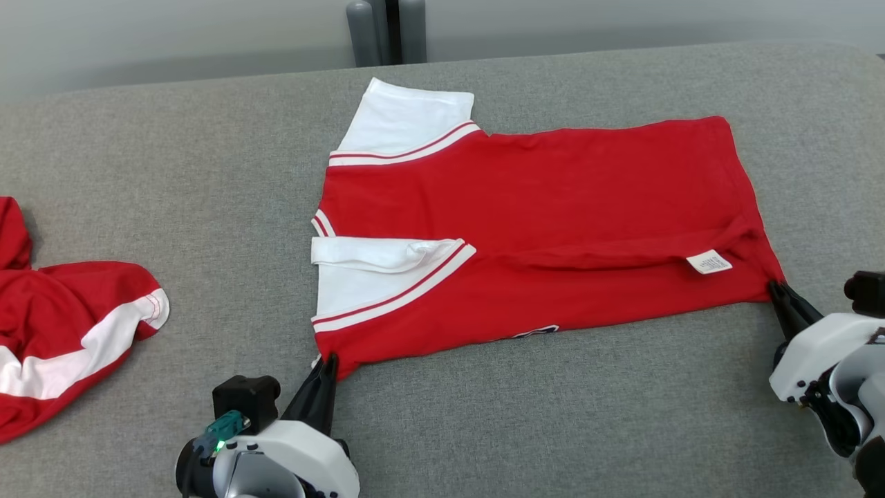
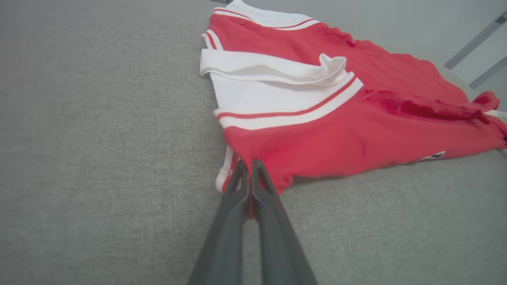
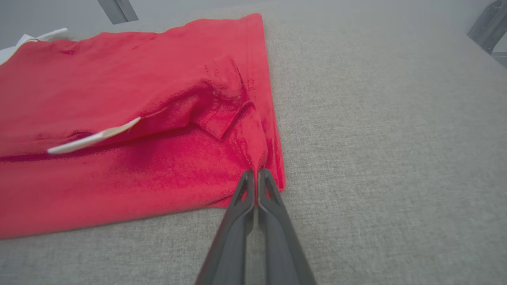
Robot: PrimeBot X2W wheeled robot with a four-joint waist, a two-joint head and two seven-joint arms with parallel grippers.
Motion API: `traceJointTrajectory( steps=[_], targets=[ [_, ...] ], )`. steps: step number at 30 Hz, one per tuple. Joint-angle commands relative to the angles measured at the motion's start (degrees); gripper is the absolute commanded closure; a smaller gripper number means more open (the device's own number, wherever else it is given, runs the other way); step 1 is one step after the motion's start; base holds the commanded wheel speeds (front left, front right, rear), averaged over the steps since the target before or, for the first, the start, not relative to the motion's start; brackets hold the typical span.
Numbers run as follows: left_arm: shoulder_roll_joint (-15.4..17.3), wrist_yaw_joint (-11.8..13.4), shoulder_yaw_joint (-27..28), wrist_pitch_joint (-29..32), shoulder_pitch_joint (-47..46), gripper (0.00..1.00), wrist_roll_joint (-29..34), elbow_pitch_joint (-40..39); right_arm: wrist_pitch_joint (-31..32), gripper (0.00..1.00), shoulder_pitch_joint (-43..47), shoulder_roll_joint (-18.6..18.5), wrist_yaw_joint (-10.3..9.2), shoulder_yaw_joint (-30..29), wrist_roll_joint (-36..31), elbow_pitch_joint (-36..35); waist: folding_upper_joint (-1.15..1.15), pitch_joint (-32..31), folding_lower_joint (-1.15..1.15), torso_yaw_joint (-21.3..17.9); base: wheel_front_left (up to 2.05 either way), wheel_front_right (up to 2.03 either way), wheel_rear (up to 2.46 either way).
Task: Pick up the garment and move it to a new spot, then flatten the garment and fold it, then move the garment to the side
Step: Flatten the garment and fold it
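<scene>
Though both hands are pinched onto the two near corners of the garment [image 1: 553, 207], the step in hand looks like the flattening rather than the fold. The red shirt lies spread on the grey tabletop [image 1: 207, 173], stretching away from both sets of fingertips. One white sleeve [image 1: 387, 266] is already turned in over the body, and a long crease runs across the red cloth.

The left hand [image 2: 248, 163] has its two dark fingers pressed together, with a sliver of red cloth showing between them. It grips the corner at the shirt's sleeve end, just below the white-and-red trim. The right hand [image 3: 256, 172] is likewise closed to a narrow line at the hem corner, where the cloth gathers into a small ridge running up to its tips. A white care label [image 1: 709, 262] sits just beyond that hand, slightly toward the other one.

I judge the next move to be a joint pull of this near edge, drawn a little back toward me to smooth the cloth. That calls for both hands to travel evenly, so the edge stays taut and the turned-in sleeve does not spill out.

A second garment [image 1: 69, 311] lies bunched well out beyond the left hand's outer side, apart from the work.
</scene>
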Motion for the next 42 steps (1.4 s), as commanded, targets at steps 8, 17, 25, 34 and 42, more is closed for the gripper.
traceJointTrajectory(
  steps=[8, 17, 25, 34, 42],
  targets=[
    [2.64, 1.4, 0.32, -0.59, 4.95, 1.0, 1.14, -7.15, -1.79, 1.0, 7.01, -4.24, -0.02, -2.59, 5.84, -6.9, 0.0, -2.08, 0.0, -0.52, 0.0, 0.0, 0.0],
    [3.75, 2.79, -0.81, 1.35, 11.44, 1.0, 0.5, -14.31, -1.77, 1.0, 15.12, -7.87, -0.03, -6.92, 5.72, -12.28, 0.0, -2.75, 0.0, -0.34, 0.0, 0.0, 0.0],
    [4.11, 3.55, -0.83, 2.24, 15.55, 1.0, -0.9, -14.84, -1.78, 1.0, 23.55, -8.08, -0.05, -11.03, 4.4, -15.94, 0.0, -1.97, 0.0, 0.08, 0.0, 0.0, 0.0],
    [4.9, 3.3, -1.84, 7.65, 16.92, 1.0, -3.37, -12.34, -1.65, 1.0, 27.27, -7.28, -0.09, -14.08, 2.14, -15.96, 0.0, -2.13, 0.0, 0.2, 0.0, 0.0, 0.0],
    [3.91, 3.53, -0.47, 6.5, 16.95, 0.0, -5.37, -11.95, -1.59, 0.0, 26.16, -6.68, -0.06, -17.46, -0.75, -15.16, 0.0, -3.4, 0.0, -0.08, 0.0, 0.0, 0.0]
  ],
)
